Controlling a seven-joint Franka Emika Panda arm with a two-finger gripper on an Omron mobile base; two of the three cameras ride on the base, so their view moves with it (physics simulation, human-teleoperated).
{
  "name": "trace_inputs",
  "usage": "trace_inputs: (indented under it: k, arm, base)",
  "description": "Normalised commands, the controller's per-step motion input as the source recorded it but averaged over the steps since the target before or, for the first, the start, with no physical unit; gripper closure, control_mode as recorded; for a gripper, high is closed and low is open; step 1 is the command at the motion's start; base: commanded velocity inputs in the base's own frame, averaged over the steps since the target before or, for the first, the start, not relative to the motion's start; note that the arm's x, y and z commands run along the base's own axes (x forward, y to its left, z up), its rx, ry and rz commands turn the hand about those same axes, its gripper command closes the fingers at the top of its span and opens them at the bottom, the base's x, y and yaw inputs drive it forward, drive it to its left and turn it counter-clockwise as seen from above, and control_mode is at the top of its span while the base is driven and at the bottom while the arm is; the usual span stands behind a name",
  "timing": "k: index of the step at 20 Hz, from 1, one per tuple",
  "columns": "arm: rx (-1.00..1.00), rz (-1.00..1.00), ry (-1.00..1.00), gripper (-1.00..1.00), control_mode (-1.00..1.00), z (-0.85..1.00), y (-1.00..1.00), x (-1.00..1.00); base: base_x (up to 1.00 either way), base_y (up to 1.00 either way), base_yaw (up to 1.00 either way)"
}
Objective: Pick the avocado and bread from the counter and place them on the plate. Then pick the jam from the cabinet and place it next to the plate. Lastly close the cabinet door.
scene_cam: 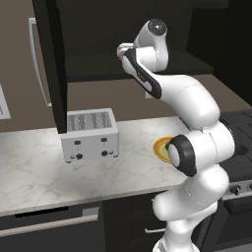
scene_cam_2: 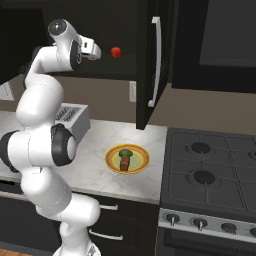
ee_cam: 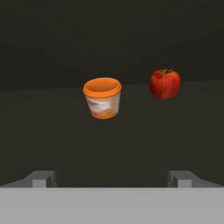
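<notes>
In the hand view the jam (ee_cam: 102, 98), an orange jar with a pale band, stands upright on the cabinet (ee_cam: 109, 144) shelf, straight ahead of my gripper (ee_cam: 111, 178). The gripper is open and empty, a short way back from the jar, fingertips (ee_cam: 41, 178) wide apart. In the right base view my hand (scene_cam_2: 92, 51) is raised into the cabinet. The plate (scene_cam_2: 142, 159) lies on the counter (scene_cam_2: 95, 172) with the avocado (scene_cam_2: 126, 152) and the bread (scene_cam_2: 125, 162) on it. The cabinet door (scene_cam_2: 146, 75) stands open.
A red apple (ee_cam: 165, 83) sits on the shelf to the right of the jar. A silver toaster (scene_cam: 91, 135) stands on the counter (scene_cam: 44, 172) under the left open door (scene_cam: 51, 64). A stove (scene_cam_2: 210, 170) adjoins the counter on the right.
</notes>
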Motion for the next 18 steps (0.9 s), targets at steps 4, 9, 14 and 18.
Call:
trace_inputs:
  k: [4,9,14,18]
  arm:
    - [0.0,0.0,0.0,-1.0,-1.0,0.0,0.13,0.24]
    - [0.0,0.0,0.0,-1.0,-1.0,0.0,0.0,0.3]
    - [0.0,0.0,0.0,-1.0,-1.0,-0.03,0.0,0.24]
    - [0.0,0.0,0.0,-1.0,-1.0,-0.03,0.01,0.24]
  base:
    - [0.0,0.0,0.0]
    - [0.0,0.0,0.0]
    - [0.0,0.0,0.0]
    - [0.0,0.0,0.0]
